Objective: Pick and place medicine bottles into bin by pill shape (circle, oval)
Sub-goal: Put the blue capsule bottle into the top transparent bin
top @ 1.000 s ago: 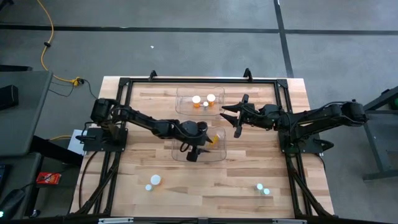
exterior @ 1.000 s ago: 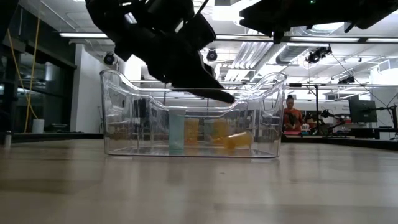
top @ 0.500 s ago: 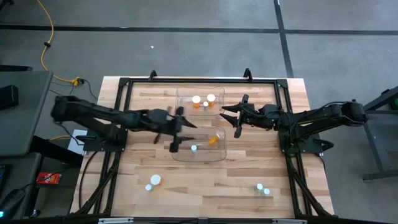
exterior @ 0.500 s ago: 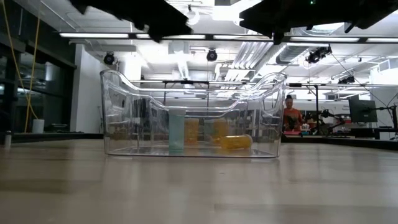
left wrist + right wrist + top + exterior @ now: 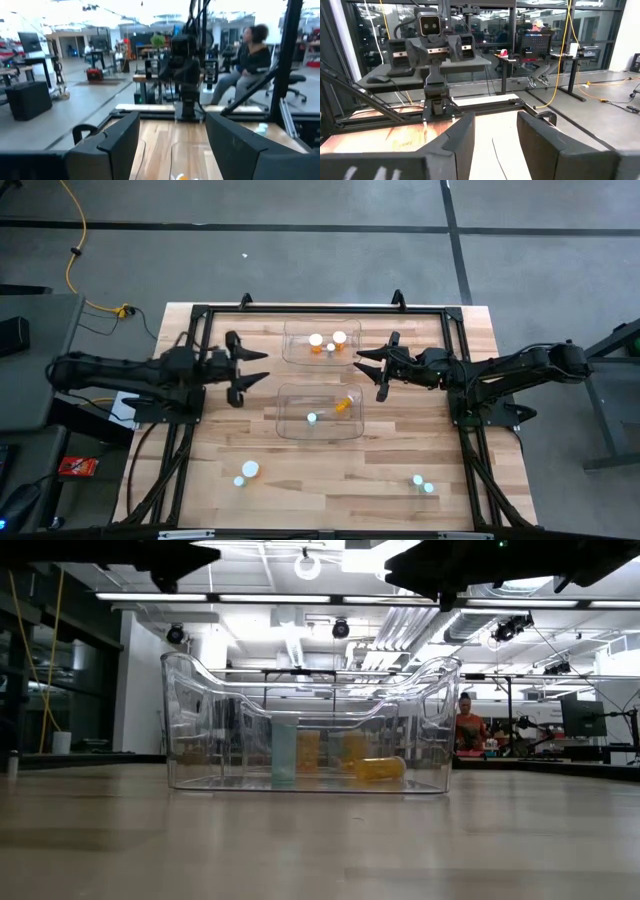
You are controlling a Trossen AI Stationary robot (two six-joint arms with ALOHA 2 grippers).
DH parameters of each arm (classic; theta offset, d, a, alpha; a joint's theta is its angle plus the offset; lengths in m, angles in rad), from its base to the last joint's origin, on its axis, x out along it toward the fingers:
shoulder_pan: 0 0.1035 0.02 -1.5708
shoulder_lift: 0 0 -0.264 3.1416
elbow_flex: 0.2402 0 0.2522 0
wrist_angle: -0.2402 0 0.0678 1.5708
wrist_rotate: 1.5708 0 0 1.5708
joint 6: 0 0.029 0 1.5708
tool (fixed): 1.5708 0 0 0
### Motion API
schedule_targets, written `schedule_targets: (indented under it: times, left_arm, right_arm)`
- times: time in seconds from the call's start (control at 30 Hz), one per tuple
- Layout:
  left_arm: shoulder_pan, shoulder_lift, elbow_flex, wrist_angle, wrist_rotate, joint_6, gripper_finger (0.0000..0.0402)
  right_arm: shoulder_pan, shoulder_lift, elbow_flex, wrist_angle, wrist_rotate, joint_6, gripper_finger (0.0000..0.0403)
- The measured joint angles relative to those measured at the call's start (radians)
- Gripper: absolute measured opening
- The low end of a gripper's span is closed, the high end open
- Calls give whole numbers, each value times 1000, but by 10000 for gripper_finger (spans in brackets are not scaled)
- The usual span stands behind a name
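My left gripper (image 5: 258, 370) is open and empty above the table, left of the two clear bins; it also shows in its wrist view (image 5: 172, 145). My right gripper (image 5: 365, 370) is open and empty, right of the bins (image 5: 495, 135). The near bin (image 5: 318, 430) holds a pale teal bottle (image 5: 311, 418) standing upright (image 5: 285, 750) and an orange bottle (image 5: 343, 405) lying on its side (image 5: 378, 768). The far bin (image 5: 300, 355) holds orange bottles with white caps (image 5: 327, 341). Two pale bottles (image 5: 246, 472) stand on the table near the front left, and two more (image 5: 422, 482) near the front right.
A dark frame (image 5: 300, 308) runs round the table's edges. Bare wood lies between the near bin and the front edge. In the room beyond the table a person sits on a chair (image 5: 252, 55), and another person (image 5: 467, 725) shows far behind the bin.
My left gripper has drawn back from above the near bin toward the table's left edge and has risen to the top left edge of the low view. The orange bottle in the near bin, tilted at first, has settled flat on the bin's floor.
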State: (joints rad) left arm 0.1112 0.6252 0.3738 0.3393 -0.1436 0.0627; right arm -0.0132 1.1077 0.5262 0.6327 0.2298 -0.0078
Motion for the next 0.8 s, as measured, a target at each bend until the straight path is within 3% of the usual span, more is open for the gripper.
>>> schedule_targets:
  times: [0.13, 0.57, 0.7, 0.8]
  left_arm:
    - [0, -47, -17, 0, 0, 0, 216]
    - [0, -39, -18, 2, 1, 0, 216]
    - [0, -39, -18, 2, 1, 0, 216]
    - [0, -39, -18, 2, 2, 0, 216]
  right_arm:
    - [0, 0, 0, 0, 0, -14, 138]
    - [5, 0, 1, 23, -28, 21, 138]
    - [79, 0, 69, 36, -153, 5, 138]
    - [169, 14, 129, -83, -58, -85, 138]
